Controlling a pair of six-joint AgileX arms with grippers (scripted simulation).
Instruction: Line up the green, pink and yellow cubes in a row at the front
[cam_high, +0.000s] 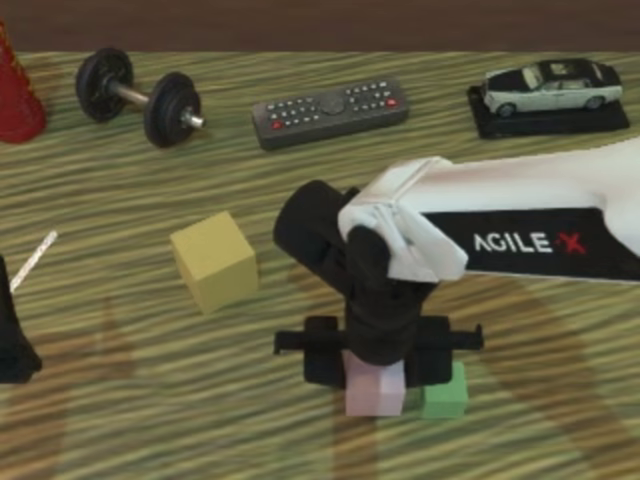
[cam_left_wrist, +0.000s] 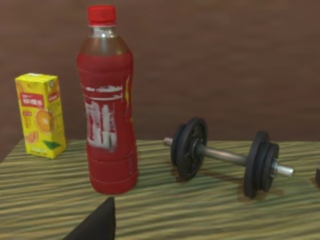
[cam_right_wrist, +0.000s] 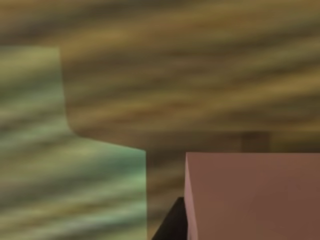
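My right gripper (cam_high: 376, 372) sits over the pink cube (cam_high: 376, 392) — finger state unclear; lifting carelessly could nudge it into the adjacent green cube (cam_high: 446, 393).

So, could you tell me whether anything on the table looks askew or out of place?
Only the yellow cube: it sits turned at an angle, well back and left of the pink cube and green cube, which stand side by side at the front under the right tool.

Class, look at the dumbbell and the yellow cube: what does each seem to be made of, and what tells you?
Dumbbell: probably metal, with dull black plates and a shiny grey bar that catches light. Yellow cube: matte, evenly coloured faces without grain or shine, perhaps painted wood or plastic; the look leaves that open.
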